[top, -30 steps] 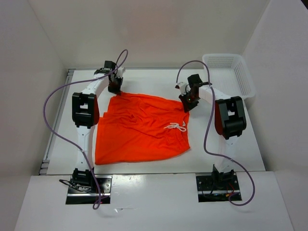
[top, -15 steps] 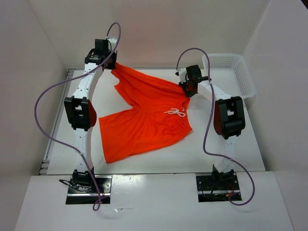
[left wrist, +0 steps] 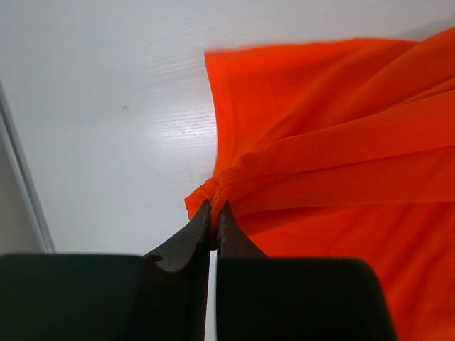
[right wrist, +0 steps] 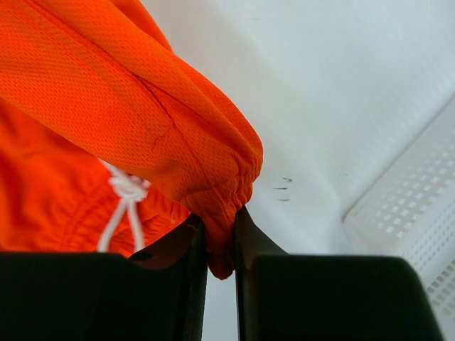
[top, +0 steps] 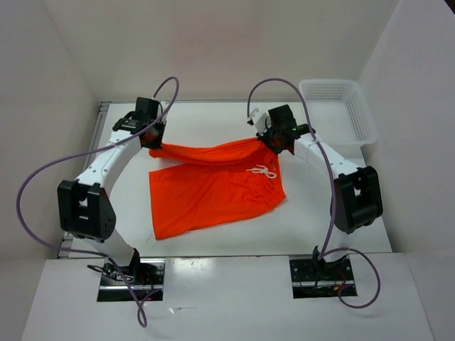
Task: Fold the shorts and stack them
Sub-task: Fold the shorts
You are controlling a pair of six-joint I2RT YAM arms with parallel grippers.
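First fold in progress, not finished. Left gripper (left wrist: 214, 217) is pinched shut on a bunched corner of the shorts (top: 213, 192). Right gripper (right wrist: 220, 234) is clamped on the waistband edge, with the drawstring (right wrist: 124, 195) just left of its fingers. The lifted edge spans between both fingertips; the rest lies on the table (top: 334, 213) below them. Judged: laying down, further folds and stacking remain.

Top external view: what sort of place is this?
Probably a lab test cell: a white table boxed in by blank panels, a cabled left arm and right arm bolted at its edge, plus shorts and a basket.
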